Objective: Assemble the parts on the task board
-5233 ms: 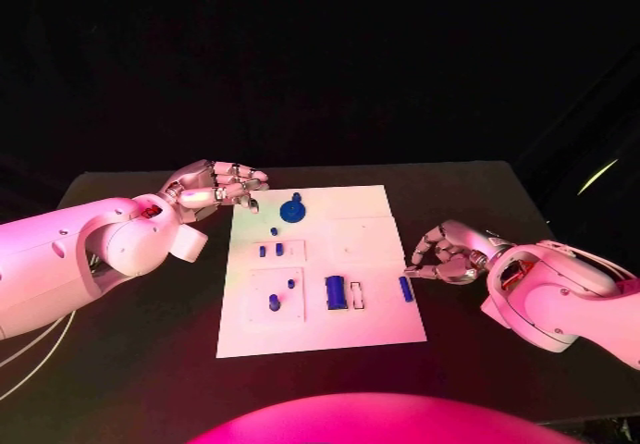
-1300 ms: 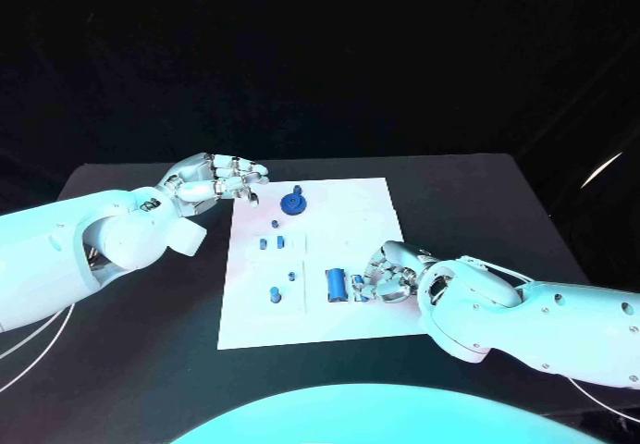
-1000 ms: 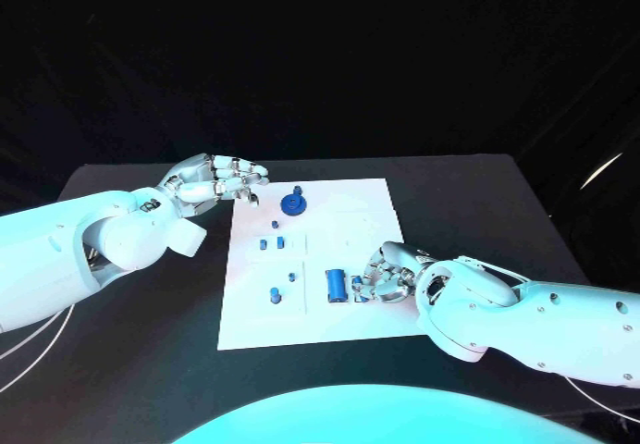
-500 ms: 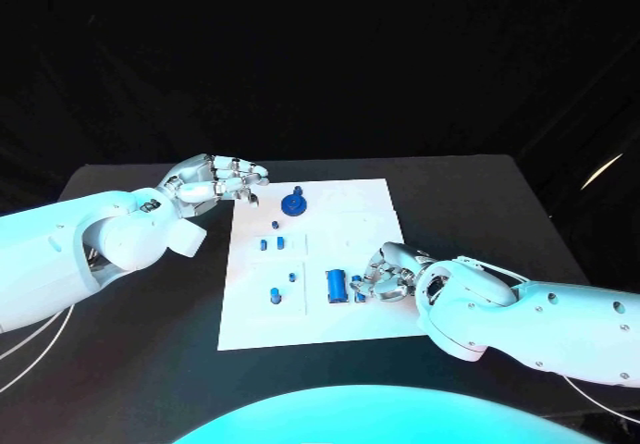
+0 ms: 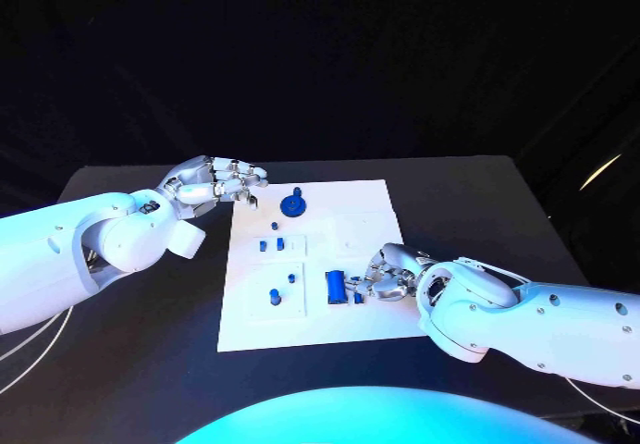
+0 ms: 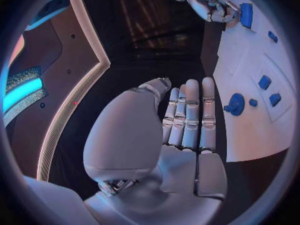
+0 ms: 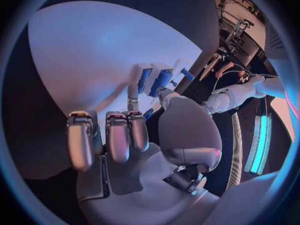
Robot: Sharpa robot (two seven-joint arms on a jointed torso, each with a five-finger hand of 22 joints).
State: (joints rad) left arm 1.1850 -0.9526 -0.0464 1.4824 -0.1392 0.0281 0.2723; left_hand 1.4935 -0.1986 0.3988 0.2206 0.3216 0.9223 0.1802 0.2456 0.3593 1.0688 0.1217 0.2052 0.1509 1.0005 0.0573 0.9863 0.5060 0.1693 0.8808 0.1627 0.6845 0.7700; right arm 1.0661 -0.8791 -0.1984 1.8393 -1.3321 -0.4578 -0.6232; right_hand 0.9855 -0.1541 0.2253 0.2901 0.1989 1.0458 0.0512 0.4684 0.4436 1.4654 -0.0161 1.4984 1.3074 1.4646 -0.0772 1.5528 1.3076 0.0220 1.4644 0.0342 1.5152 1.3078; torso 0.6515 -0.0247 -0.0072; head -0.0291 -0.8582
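Observation:
The white task board (image 5: 360,222) lies mid-table. My right hand (image 5: 387,275) hovers over its right half, fingertips pinching a narrow blue bar (image 5: 356,296) right beside the upright blue block (image 5: 335,287); fingers hide most of the bar. The right wrist view shows the block (image 7: 161,82) just past the fingertips (image 7: 139,75). My left hand (image 5: 214,185) hovers off the board's far left corner, fingers curled in on nothing. From the left wrist, the left hand (image 6: 187,120) is near a round blue knob piece (image 6: 236,104), with the right hand (image 6: 209,5) farther off.
A round blue knob piece (image 5: 293,205) sits at the board's far end, a small peg (image 5: 275,225) below it. Two short blue pieces (image 5: 271,245) stand in a raised panel, two more pegs (image 5: 275,297) in the near-left panel. The black table (image 5: 480,199) surrounds the board.
Since the oldest frame my right hand has come from above the table to above the board, and the blue bar has left the board's right edge. In the last second it barely shifts; the left hand stays still.

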